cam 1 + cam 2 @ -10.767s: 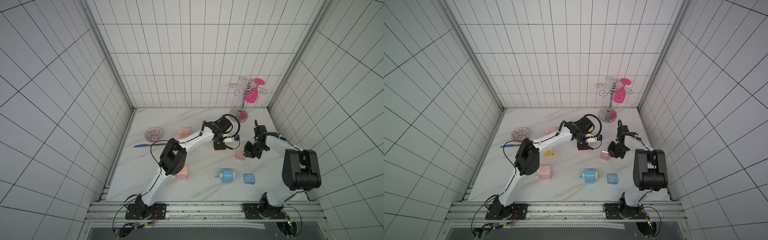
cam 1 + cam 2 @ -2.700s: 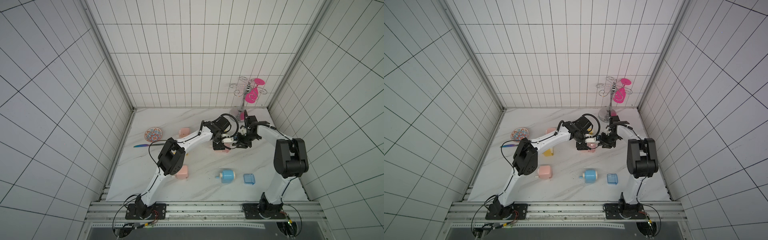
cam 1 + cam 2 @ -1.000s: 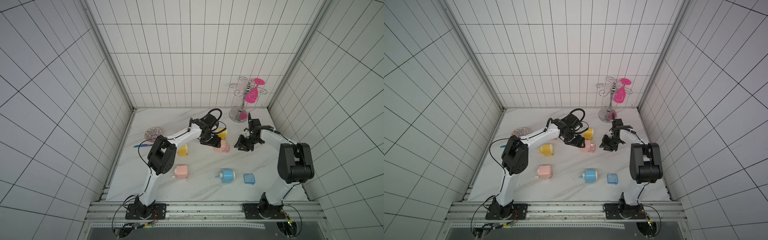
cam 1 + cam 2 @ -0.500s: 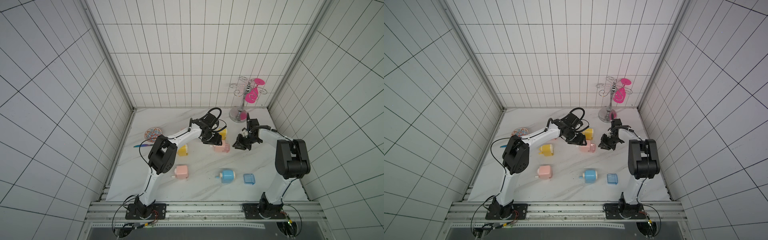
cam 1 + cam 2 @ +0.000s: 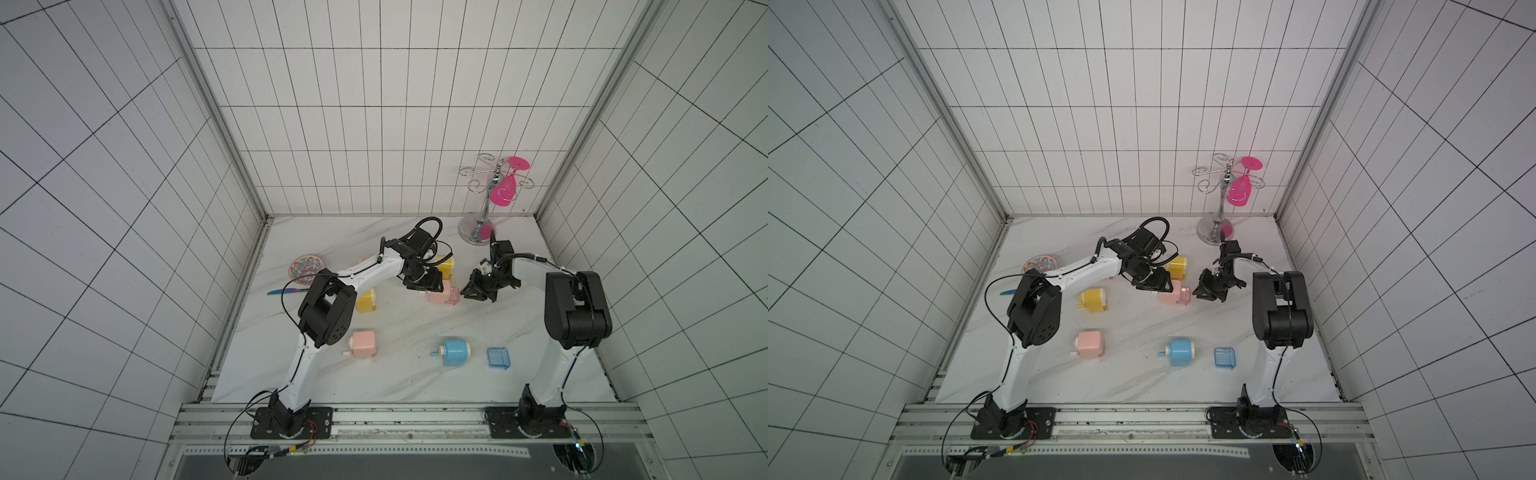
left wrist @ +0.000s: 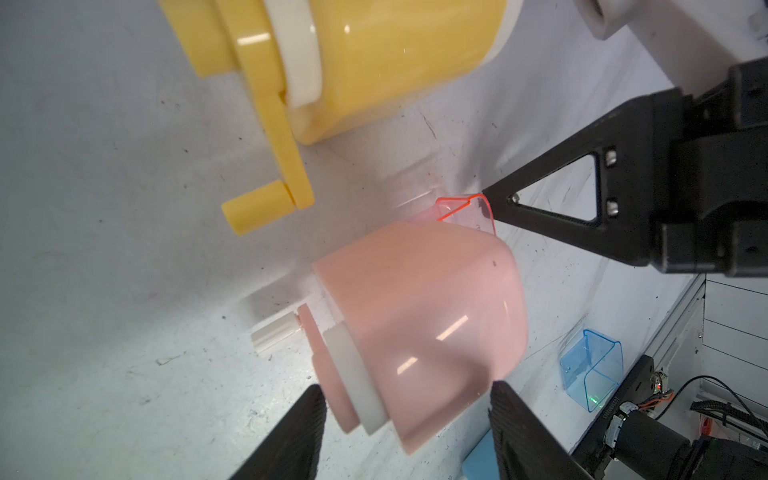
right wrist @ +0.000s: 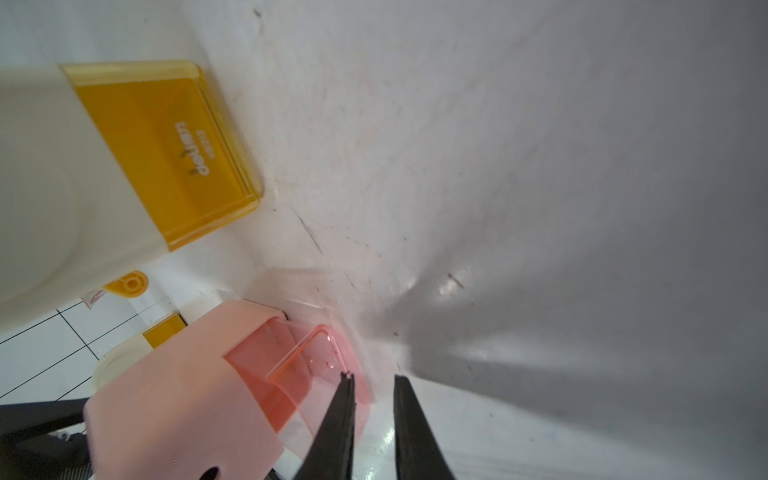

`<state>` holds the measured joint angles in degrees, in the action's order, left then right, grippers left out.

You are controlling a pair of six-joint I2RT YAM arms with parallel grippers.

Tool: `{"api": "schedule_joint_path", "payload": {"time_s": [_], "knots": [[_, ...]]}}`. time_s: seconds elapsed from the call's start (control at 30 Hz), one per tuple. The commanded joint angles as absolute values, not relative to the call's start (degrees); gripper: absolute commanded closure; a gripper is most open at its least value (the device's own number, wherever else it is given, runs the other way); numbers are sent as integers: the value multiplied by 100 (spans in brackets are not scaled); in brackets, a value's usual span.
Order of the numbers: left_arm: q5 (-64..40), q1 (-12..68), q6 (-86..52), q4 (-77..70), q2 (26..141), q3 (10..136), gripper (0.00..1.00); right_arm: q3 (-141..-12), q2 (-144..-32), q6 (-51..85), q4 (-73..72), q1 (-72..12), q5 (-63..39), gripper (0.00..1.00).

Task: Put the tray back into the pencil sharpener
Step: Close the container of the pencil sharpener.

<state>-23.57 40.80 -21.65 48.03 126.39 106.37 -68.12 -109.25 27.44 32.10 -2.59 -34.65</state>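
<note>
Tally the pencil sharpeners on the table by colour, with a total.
Pink: 2, the centre pink sharpener and the front pink sharpener
Yellow: 2, the back yellow sharpener and the left yellow sharpener
Blue: 1, the blue sharpener
Total: 5 in clear view; the left arm may hide another.

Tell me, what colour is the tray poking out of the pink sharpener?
Clear pinkish red; the tray shows best in the right wrist view.
</note>
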Motion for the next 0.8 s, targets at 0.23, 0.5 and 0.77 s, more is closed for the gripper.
{"api": "schedule_joint_path", "payload": {"time_s": [0.23,0.5,0.77], "knots": [[-2461,4051,-2180,4678,12745,10634,35,-6955,-11047,2865,3103,-243,-3689,81],[-2474,4050,-2166,4711,12745,10621,35,-6933,-11067,2962,3012,-333,-3749,82],[-2479,4051,-2136,4736,12745,10613,35,-6838,-11038,3054,2915,-351,-3783,87]]}}
